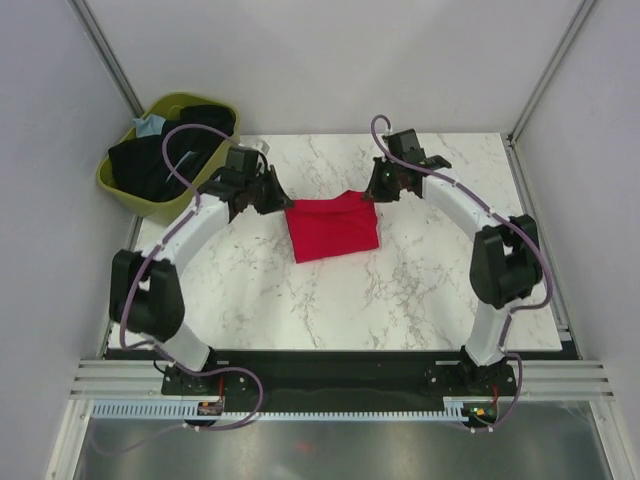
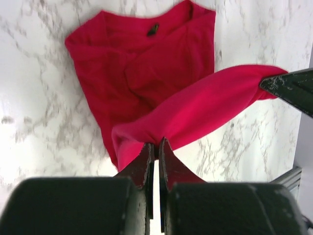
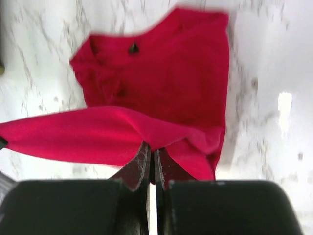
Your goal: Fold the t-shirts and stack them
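A: What's by the table (image 1: 420, 300)?
B: A basket (image 1: 118, 188) of black shirts (image 1: 165, 155) off its far-left corner. The red shirt (image 1: 335, 230) lies mid-table, partly folded.
A: The claws?
B: Left gripper (image 1: 275, 197) and right gripper (image 1: 378, 187) each clench its lifted edge.
A: Advice?
B: I'd lay both corners down at the far edge and let go.

So the table's a white marble-pattern slab (image 1: 420, 300) filling the middle of the frame. Lying on it, slightly above centre, is a bright red cloth t-shirt (image 1: 333, 228), partly folded, top edge lifted off the surface.
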### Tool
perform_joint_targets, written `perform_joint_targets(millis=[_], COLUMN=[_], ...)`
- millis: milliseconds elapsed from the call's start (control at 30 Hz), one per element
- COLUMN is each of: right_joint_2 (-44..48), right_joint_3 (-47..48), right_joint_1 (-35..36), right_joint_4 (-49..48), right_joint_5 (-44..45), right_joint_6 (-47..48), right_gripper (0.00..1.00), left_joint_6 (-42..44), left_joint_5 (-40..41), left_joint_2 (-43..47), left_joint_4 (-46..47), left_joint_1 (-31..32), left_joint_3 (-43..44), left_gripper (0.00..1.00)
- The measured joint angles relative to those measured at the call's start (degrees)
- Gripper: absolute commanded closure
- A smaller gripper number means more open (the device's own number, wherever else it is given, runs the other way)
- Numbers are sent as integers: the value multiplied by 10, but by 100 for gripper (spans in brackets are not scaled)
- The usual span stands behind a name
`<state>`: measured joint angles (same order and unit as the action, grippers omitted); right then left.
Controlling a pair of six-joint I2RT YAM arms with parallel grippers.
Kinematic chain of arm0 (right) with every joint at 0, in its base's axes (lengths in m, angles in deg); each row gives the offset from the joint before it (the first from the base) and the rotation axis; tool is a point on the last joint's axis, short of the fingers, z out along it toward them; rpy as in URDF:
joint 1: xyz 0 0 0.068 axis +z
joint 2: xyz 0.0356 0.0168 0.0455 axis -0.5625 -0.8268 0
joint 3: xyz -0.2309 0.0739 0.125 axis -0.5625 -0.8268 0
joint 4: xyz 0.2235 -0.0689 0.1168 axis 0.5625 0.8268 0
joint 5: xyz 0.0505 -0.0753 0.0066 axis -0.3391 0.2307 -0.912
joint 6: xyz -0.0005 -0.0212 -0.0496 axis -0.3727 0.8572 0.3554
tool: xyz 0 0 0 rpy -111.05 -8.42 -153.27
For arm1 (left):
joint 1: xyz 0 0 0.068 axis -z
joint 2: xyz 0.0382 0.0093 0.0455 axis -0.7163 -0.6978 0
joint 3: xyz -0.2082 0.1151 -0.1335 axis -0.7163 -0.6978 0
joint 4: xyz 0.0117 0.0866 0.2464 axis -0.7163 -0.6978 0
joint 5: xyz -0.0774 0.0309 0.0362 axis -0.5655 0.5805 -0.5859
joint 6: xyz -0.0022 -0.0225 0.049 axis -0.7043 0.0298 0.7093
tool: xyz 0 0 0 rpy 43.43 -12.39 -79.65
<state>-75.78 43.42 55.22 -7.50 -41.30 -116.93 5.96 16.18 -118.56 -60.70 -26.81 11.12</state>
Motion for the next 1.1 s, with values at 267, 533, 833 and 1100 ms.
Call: perform_joint_targets(millis=[267, 533, 833, 1100], right_joint_2=[-266, -281, -220, -270], right_joint_3=[316, 309, 143, 171], right_joint_1=[-48, -102, -86, -63], right_joint_4=[40, 40, -24, -54], right_joint_5=[-35, -45, -109, -143], right_joint_6=[3, 29, 55, 61], right_gripper=[2, 2, 2, 20], left_joint_6=[5, 13, 23, 52], left_joint_5=[-68, -69, -69, -69], left_joint_2=[-294, -372, -238, -7], left_joint_4=[-3, -55, -58, -53], left_joint_1=[-82, -95, -76, -53], left_joint_3=[226, 293, 265, 92], left_gripper=[40, 3, 3, 4])
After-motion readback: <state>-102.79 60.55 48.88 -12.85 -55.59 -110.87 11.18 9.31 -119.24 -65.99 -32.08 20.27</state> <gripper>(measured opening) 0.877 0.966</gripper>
